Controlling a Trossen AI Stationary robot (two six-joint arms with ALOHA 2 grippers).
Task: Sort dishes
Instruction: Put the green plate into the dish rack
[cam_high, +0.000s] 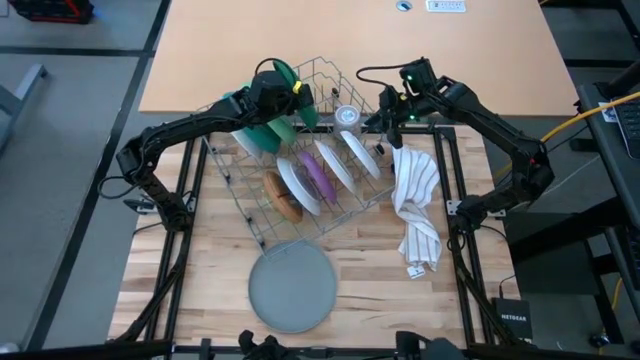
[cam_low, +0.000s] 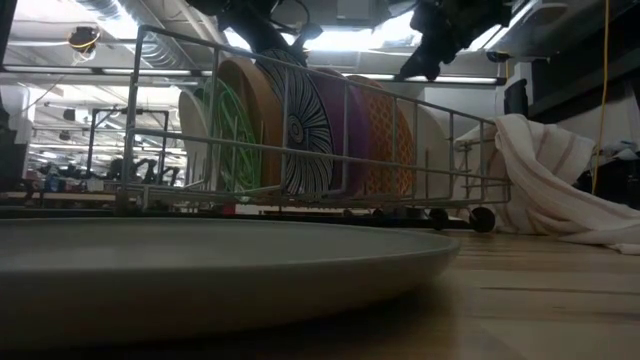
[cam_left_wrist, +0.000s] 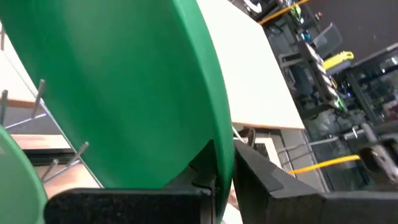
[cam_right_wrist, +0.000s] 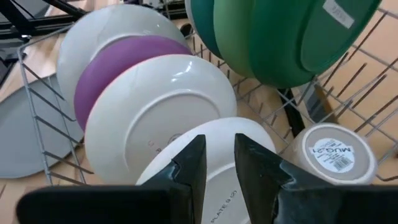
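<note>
Dishes in rack: white plate (cam_right_wrist: 214, 186) reads "PLATE", mug (cam_right_wrist: 333, 154) "MUG".

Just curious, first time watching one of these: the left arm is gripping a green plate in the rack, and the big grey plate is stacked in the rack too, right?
Not quite. The left gripper does pinch the green plate at the wire rack, but the grey plate is not in it: the high view shows it lying flat on the table in front of the rack.
</note>
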